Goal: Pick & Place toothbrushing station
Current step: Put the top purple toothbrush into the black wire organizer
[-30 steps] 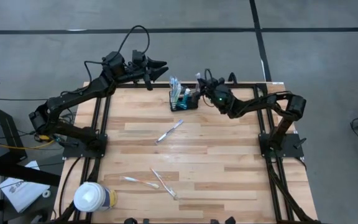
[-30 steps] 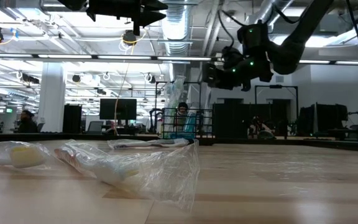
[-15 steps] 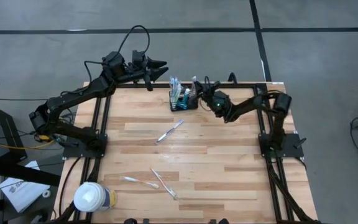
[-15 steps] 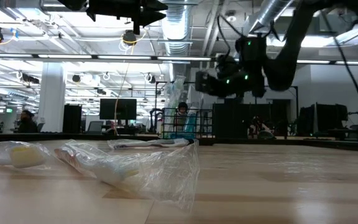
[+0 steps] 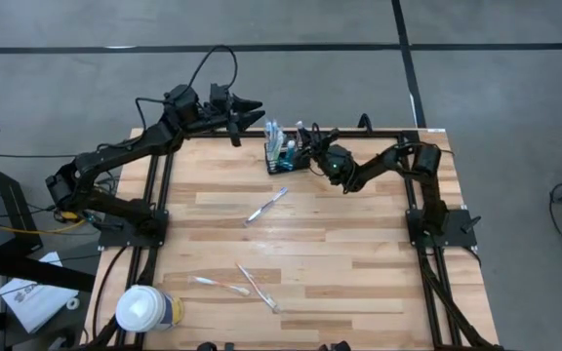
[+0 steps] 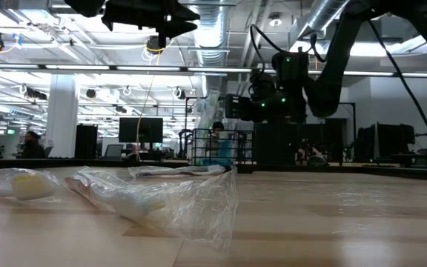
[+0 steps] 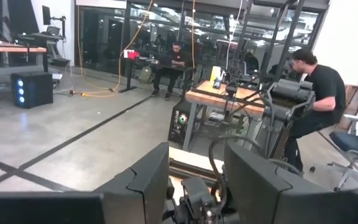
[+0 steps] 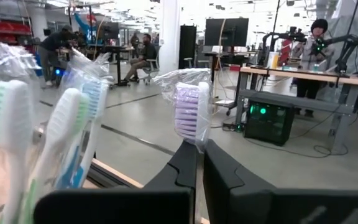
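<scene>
The toothbrushing station, a small black wire basket (image 5: pixel 283 158), stands at the table's far edge with several toothbrushes (image 8: pixel 73 124) upright in it. My right gripper (image 5: pixel 306 137) hovers just right of it and above the table. It is shut on a wrapped toothbrush with purple bristles (image 8: pixel 186 112). My left gripper (image 5: pixel 250 105) hangs high over the far edge, left of the basket. It is open, with nothing between its fingers (image 7: pixel 138 183). In the low view the basket (image 6: pixel 217 148) stands far back, below my right gripper (image 6: pixel 232 107). My right gripper pinches the toothbrush between its two fingers at the neck (image 8: pixel 194 148), just below the head. The fingers lie level and across the brush. The head, in clear wrap, sticks up above the fingertips. The brush stands upright with its handle down in the basket.
One wrapped toothbrush (image 5: pixel 266 205) lies mid-table, and two more (image 5: pixel 237 285) lie near the front left. A white-lidded cup (image 5: pixel 144 310) stands at the front left corner. In the low view, clear wrappers (image 6: pixel 154 196) fill the foreground. People show in the room beyond the table.
My right gripper has sunk and moved toward the table's left, closing on the basket, with the toothbrush still between its shut fingers.
</scene>
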`<state>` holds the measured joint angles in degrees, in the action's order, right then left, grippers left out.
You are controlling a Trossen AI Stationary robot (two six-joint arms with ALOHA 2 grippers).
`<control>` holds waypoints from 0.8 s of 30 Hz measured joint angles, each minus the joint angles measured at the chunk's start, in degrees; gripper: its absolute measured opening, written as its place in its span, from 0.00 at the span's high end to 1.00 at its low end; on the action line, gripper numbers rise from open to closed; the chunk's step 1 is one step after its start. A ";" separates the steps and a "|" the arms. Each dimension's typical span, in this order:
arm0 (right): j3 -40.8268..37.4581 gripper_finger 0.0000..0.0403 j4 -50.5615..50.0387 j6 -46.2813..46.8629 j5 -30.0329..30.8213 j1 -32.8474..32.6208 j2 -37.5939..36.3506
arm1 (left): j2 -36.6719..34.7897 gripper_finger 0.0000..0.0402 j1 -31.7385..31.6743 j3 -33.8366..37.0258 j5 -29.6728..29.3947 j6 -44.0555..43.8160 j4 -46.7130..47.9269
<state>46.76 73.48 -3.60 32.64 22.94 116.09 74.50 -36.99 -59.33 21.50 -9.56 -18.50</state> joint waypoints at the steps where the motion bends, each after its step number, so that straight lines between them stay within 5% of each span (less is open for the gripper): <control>1: 0.00 1.00 -0.76 -0.40 0.00 -0.04 -0.53 | 0.00 0.63 0.00 0.30 0.02 0.00 0.04; 9: -0.02 1.00 -9.39 -1.44 -0.31 0.77 -4.85 | 0.00 0.63 0.00 0.75 0.00 0.10 -1.02; 24: 0.00 0.96 -9.26 -0.82 -1.75 1.04 -4.28 | 0.00 0.63 0.00 0.75 -0.43 0.22 -1.88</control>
<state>46.76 64.22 -4.41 30.89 23.98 111.81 74.50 -36.99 -58.59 21.07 -9.34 -20.38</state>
